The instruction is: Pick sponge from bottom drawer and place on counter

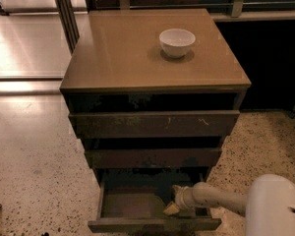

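The bottom drawer (130, 204) of the dark cabinet is pulled open and shows a dull brown floor. My gripper (171, 207) reaches down into its right half on a pale arm (219, 199) that comes in from the lower right. The sponge is not plainly visible; it may be hidden under the gripper. The counter (120, 55) is the tan glossy top slab of the cabinet, above the gripper.
A white bowl (177, 42) stands on the counter toward the back right. The two upper drawers (152, 124) (152, 158) are slightly ajar above the gripper. My white body (275, 208) fills the lower right corner. Speckled floor surrounds the cabinet.
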